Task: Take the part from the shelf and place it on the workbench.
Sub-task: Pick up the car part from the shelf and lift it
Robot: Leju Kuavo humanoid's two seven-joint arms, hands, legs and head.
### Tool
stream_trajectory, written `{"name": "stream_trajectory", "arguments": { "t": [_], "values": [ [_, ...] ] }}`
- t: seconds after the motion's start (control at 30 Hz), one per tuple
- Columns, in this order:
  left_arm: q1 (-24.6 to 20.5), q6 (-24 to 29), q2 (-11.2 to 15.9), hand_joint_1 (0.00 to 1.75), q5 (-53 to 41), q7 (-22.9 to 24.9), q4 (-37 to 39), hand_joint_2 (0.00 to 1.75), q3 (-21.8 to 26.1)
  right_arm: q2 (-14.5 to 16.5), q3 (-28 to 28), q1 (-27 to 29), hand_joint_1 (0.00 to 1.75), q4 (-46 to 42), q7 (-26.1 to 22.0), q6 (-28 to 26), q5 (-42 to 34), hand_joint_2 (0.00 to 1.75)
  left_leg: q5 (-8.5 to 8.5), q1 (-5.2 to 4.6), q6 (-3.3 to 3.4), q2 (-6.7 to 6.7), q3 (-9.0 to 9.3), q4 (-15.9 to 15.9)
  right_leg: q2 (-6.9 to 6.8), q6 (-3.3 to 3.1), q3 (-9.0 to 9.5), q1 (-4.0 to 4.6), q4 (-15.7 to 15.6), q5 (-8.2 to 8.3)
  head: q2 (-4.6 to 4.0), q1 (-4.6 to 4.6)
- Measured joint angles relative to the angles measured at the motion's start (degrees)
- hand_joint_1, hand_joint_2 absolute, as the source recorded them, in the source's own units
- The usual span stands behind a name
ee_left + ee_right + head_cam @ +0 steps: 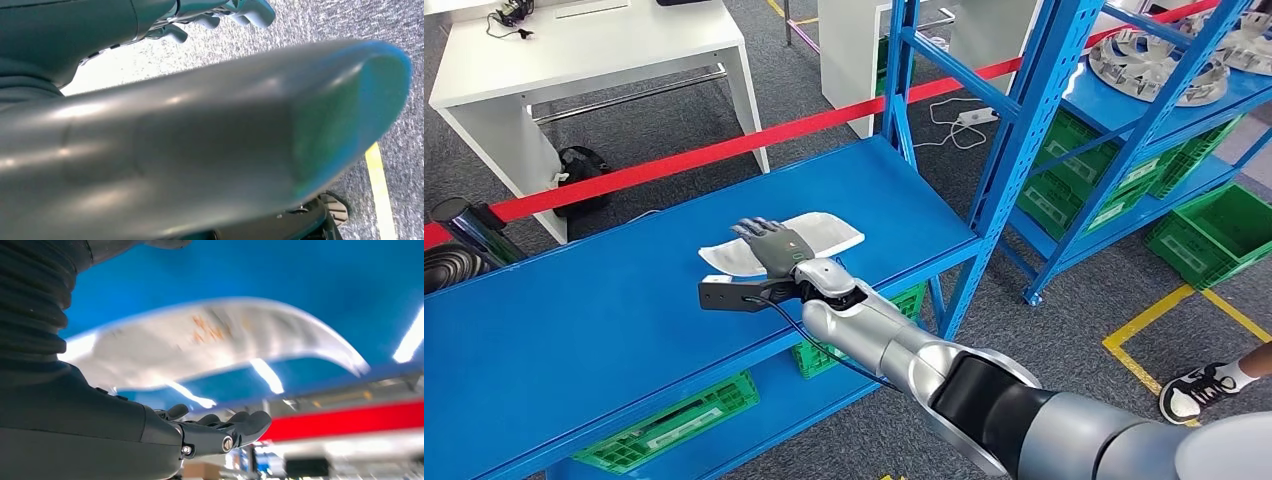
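Shelf (574, 330) first: the white part (824, 238) is laid flat on it. The right hand (769, 245) is stretched over the part, fingers apart, nothing held. Picking is just starting; next, a firm grip is needed.

A white part (824, 235) lies on the blue shelf (594, 310).

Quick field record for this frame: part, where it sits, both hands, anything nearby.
part: white curved part, lying flat
support: blue shelf top
right hand: right hand stretched over the part's middle, fingers extended; grasp not confirmed
left hand: left hand hanging over grey carpet, fingers curled, nothing visible in it
nearby: red barrier tape behind the shelf; green crates on the lower level; a person's shoe on the floor
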Motion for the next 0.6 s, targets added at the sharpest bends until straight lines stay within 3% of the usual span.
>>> {"name": "stream_trajectory", "arguments": {
  "t": [0.17, 0.6],
  "values": [
    [0.1, -0.01, 0.0, 0.0, -0.13, 0.1, -0.01, 0.0, 0.04, -1.88, 1.65, 2.51, 0.0, -0.32, 3.35, 0.41, 1.69, 1.75, -0.06, -0.03, 0.09, 0.0, -0.01, 0.04, -0.01, 0.02, 0.06, -0.02, -0.06, 0.0, 0.0, 0.01],
    [0.74, 0.28, -0.15, 0.0, 1.5, -1.03, 0.02, 0.0, 1.8, -7.87, 7.0, 1.93, 0.0, -1.01, 7.5, 1.73, 5.7, 1.75, -0.29, 0.01, 0.18, 0.04, 0.65, 0.04, 0.0, 0.26, 0.87, 0.02, -0.46, -0.12, 0.0, 0.02]
  ]
}}
